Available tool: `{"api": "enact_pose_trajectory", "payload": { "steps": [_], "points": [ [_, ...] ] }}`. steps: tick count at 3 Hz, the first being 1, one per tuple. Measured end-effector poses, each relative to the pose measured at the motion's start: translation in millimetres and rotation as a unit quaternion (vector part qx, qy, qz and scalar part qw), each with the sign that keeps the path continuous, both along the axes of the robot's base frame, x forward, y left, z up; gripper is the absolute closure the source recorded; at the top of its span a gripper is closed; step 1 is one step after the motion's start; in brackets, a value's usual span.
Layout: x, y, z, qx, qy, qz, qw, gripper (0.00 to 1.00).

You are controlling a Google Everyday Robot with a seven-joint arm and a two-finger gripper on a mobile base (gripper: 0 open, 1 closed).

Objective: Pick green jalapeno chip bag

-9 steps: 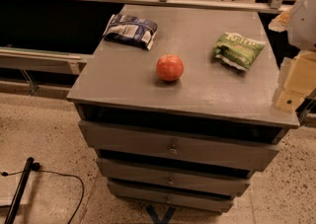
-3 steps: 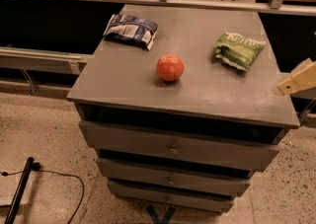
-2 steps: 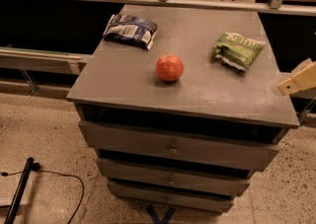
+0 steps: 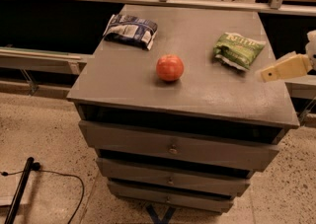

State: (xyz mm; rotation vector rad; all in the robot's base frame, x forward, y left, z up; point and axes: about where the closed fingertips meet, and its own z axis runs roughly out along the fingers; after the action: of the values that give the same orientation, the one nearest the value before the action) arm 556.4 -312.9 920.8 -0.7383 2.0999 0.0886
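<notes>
Gripper [image 4: 285, 68] pokes in at right edge, near green chip bag [image 4: 238, 49] on cabinet [image 4: 207, 92], not touching. Open or closed? Can't tell.

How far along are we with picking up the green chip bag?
Done: nothing yet; the green chip bag lies flat on the cabinet top, untouched. In hand: the approach; the tool sits at the view's right edge, just right of the bag and apart from it. Left: reach the bag, grip it, lift it. The red ball and blue bag lie to its left.
</notes>
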Motion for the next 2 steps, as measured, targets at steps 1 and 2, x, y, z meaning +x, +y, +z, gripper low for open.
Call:
{"api": "enact_pose_trajectory", "payload": {
  "steps": [1, 2],
  "points": [
    [22.6, -1.3, -1.8, 0.038, -0.023, -0.03, 0.9985, 0.0],
    [48.3, 0.0, -27.0, 0.065, -0.01, -0.051, 0.9965, 0.0]
  ]
}}
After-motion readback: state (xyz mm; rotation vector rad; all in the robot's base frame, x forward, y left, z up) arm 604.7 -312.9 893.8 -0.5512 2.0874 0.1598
